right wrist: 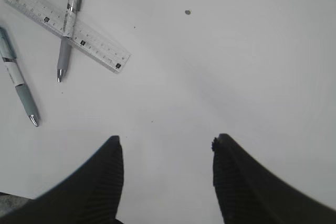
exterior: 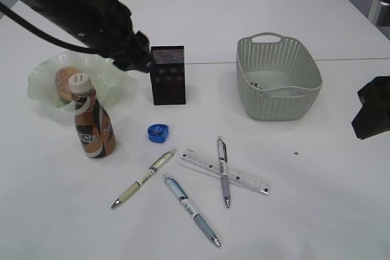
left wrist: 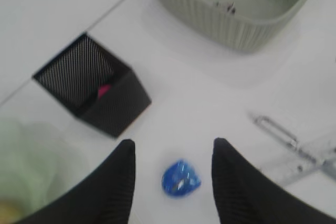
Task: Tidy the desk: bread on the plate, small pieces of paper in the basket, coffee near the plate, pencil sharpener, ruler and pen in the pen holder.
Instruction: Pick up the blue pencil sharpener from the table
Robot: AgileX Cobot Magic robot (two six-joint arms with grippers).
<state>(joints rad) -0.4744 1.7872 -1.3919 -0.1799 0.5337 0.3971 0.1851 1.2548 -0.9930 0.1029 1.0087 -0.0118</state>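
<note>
Hovering over the desk, the left gripper is showing its fingers spread apart with nothing between the pads, and the blue pencil sharpener is lying on the table right in the gap, a touch toward the right finger. In the left wrist view the sharpener is sitting at about 5 o'clock from the pen holder, near it but not touching. That is the relation: sharpener centred under the open jaws, holder up at 11 o'clock from the gripper.

In the exterior view the left arm is reaching in from 10 o'clock, its tip next to the pen holder, with the sharpener at 6 o'clock below the holder. The left arm is clearly nearer to it than the right.

The right gripper is also standing open and empty, hanging over bare table; the ruler with one pen crossed on top is lying at 10 o'clock from it, well apart. The ruler's long axis is running 10 to 4 o'clock in that view.

Bread is already sitting on the plate, the coffee bottle is standing just beside the plate, and the basket is sitting at 3 o'clock from the holder. Two more pens are lying loose at 6 o'clock.
</note>
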